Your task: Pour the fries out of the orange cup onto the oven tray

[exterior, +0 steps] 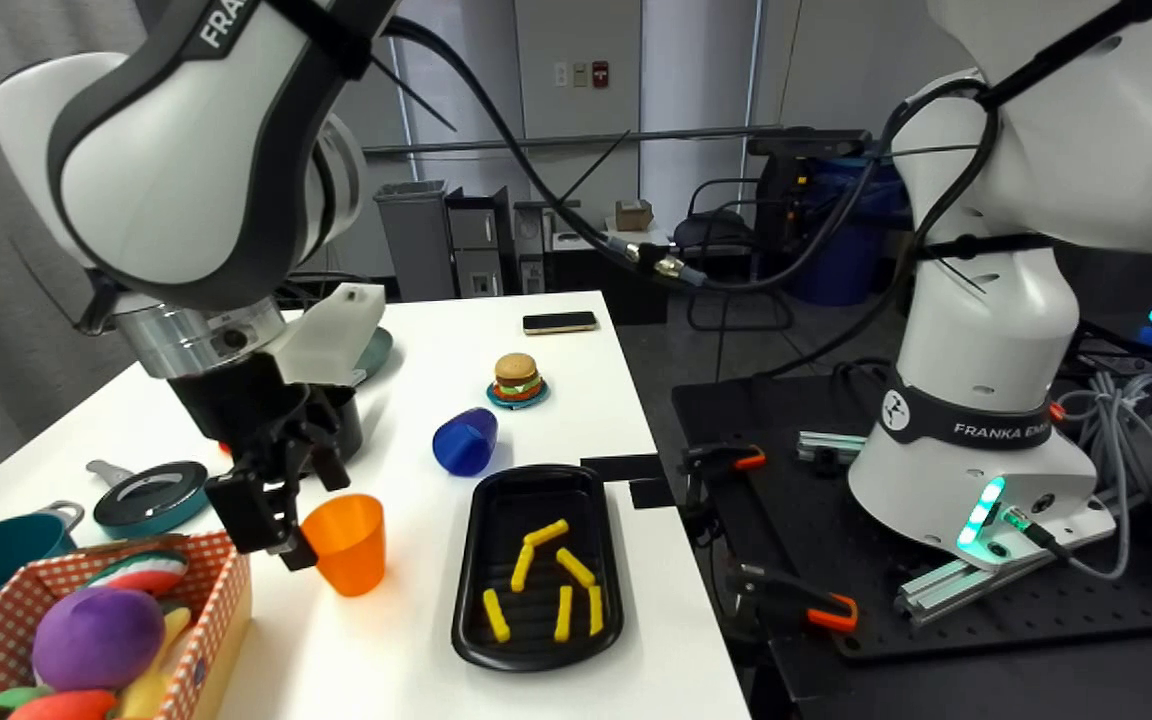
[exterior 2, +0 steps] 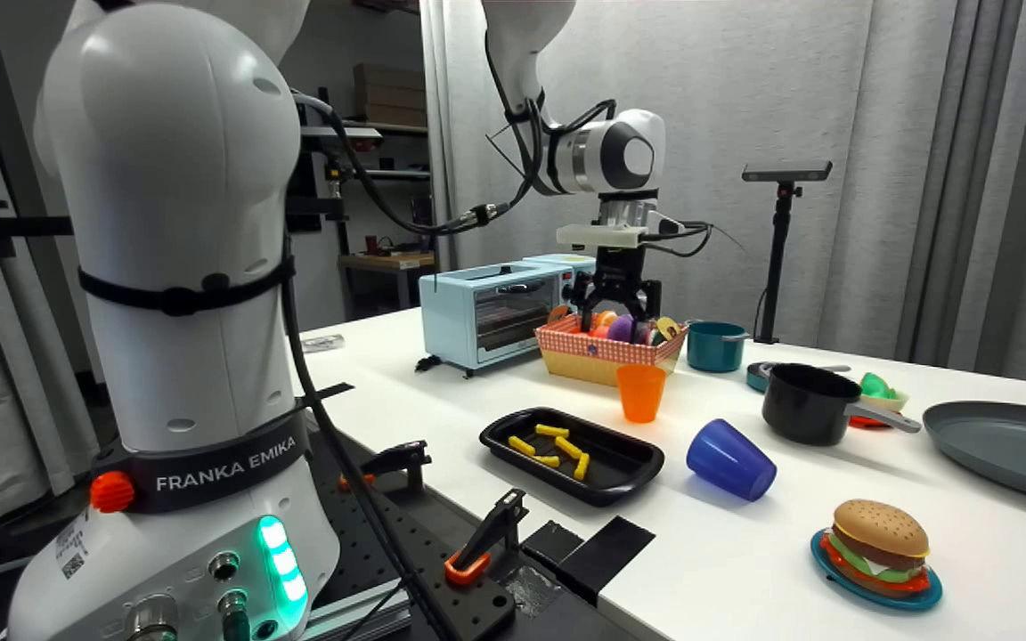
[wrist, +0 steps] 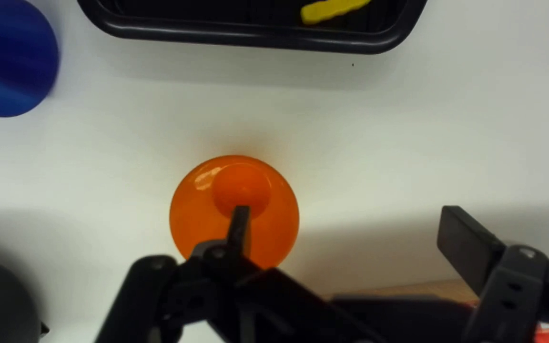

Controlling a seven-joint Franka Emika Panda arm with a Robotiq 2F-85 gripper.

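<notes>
Fries [exterior: 522, 567] lie in the tray [exterior: 513, 502]. My empty, wide-spread gripper [wrist: 346, 216] could tip the orange cup [exterior 2: 641, 393] near that tray if I swing low.

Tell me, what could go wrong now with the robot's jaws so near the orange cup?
The open jaws could knock over the upright orange cup: in the wrist view, one jaw overlaps it. They might also bump the checkered basket close by. And the blue cup lies on its side, so a nudge could maybe roll it into the oven tray, where the yellow fries lie.
</notes>
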